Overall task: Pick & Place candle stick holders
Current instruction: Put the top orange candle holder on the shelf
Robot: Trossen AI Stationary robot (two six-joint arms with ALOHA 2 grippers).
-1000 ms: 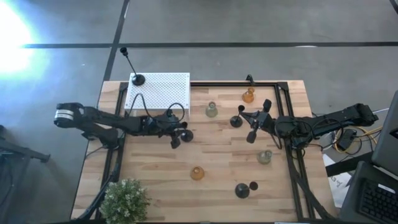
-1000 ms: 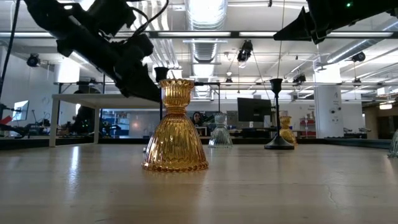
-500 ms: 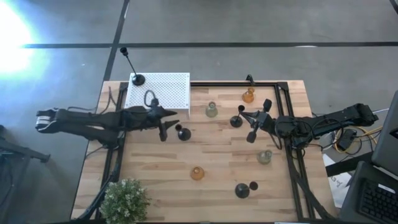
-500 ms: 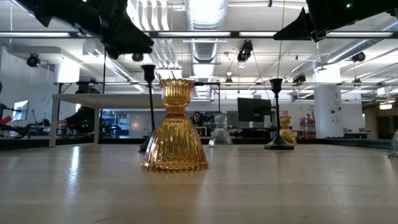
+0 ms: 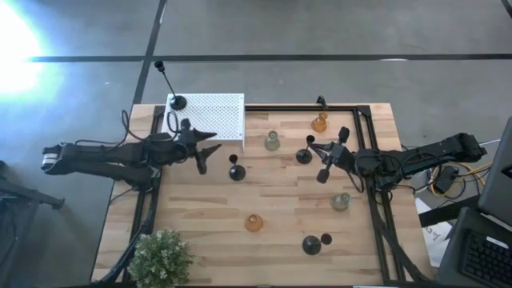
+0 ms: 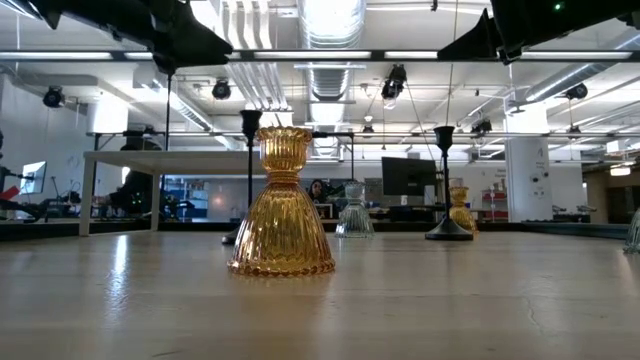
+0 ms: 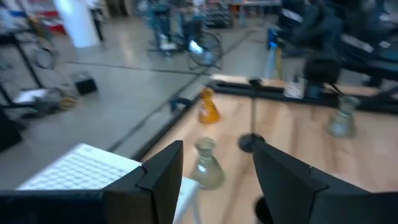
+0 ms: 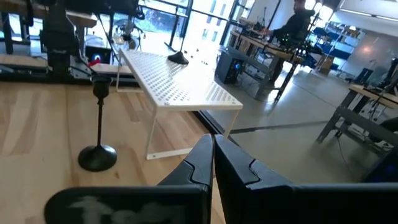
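Several candle stick holders stand on their bases on the wooden table (image 5: 200, 232). A black one (image 5: 235, 170) stands just right of my left gripper (image 5: 202, 150), which is open, empty and raised; it also shows in the right wrist view (image 8: 98, 134). My left wrist view shows the open fingers (image 7: 217, 180) and, beyond them, a pale green holder (image 7: 205, 163) and an amber one (image 7: 208, 106). My right gripper (image 5: 318, 149) is shut and empty, hovering beside another black holder (image 5: 304, 154). An amber holder (image 6: 281, 205) stands closest in the low view.
A white perforated shelf (image 5: 204, 116) at the far left carries a black holder (image 5: 176, 102). Other holders: pale green (image 5: 272, 142), amber (image 5: 319, 122), pale green (image 5: 341, 202), amber (image 5: 254, 222), black (image 5: 310, 244). A potted plant (image 5: 160, 258) stands at the near left corner.
My left gripper has drawn back from the black holder toward the table's left and far edges and has risen; the holder stays upright where it was. My right arm has kept still.
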